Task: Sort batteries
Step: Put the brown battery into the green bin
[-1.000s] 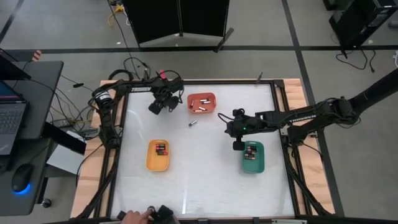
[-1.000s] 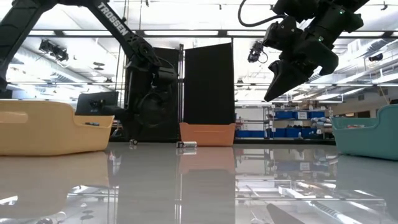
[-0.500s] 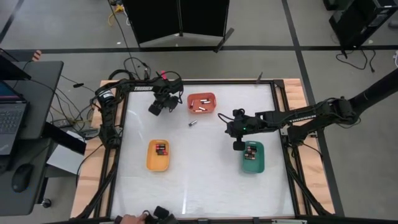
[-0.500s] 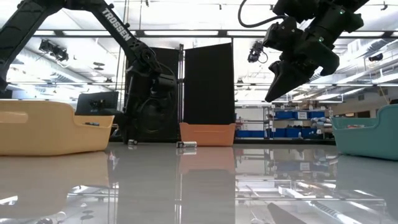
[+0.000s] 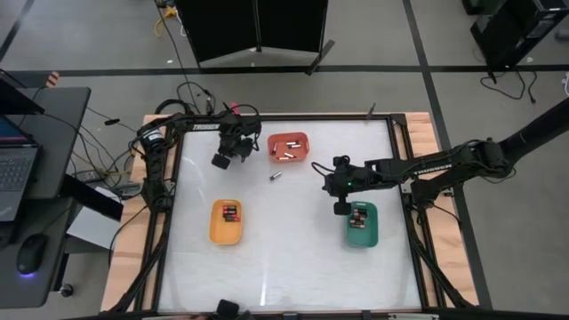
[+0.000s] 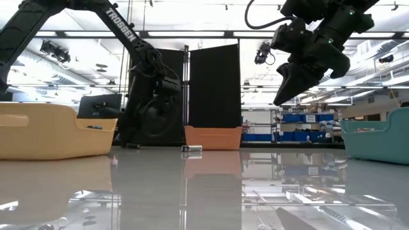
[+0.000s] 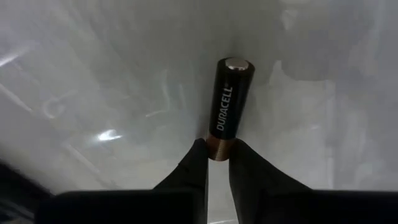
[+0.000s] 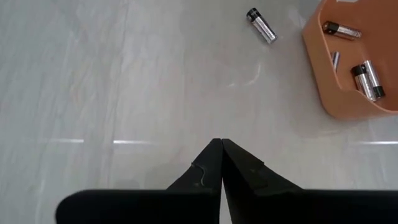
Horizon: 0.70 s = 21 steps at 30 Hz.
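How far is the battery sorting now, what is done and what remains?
Done: batteries lie in the orange tray, yellow tray and green tray. In hand: the left gripper pinches a Duracell battery by its copper end. Left: one loose battery on the table; the right gripper hovers shut, empty.

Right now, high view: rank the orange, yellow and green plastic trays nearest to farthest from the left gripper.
From the left gripper, at the table's far-left part:
1. Orange rounded plastic tray, just beside it, far side.
2. Yellow rounded plastic tray, near-left part.
3. Green rounded plastic tray, across on the right.
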### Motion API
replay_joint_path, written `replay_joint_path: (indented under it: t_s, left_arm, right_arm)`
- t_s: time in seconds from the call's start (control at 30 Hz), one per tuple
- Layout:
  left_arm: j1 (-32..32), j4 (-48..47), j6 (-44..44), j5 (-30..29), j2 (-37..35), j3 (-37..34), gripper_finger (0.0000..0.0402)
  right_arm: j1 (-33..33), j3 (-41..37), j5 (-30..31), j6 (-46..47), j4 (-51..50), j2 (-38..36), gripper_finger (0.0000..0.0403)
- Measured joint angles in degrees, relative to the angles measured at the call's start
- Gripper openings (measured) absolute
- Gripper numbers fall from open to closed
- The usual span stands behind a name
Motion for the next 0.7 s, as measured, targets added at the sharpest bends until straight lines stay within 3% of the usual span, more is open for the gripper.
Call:
replay_joint_path:
  t_s: [0.13,0.3,0.5,0.7]
  left_arm:
    - [-0.5,-1.6,-5.4,7.4,-2.2,0.6,0.0044]
    - [-0.8,4.3,-11.9,18.1,-9.4,-3.1,0.0044]
    - [-3.3,23.3,-21.3,28.7,-20.6,-14.8,0.0044]
    - [-7.4,50.8,-38.3,39.5,-26.9,-28.5,0.0044]
  right_arm:
    - [0.0,0.0,0.0,-0.6,-0.6,0.0,0.0018]
    - [0.7,0.0,0.2,-1.0,-1.5,0.0,0.0014]
    - [0.8,-0.2,1.6,-1.5,-0.6,0.0,0.0015]
    - [0.4,-6.0,1.4,-2.1,12.8,0.0,0.0014]
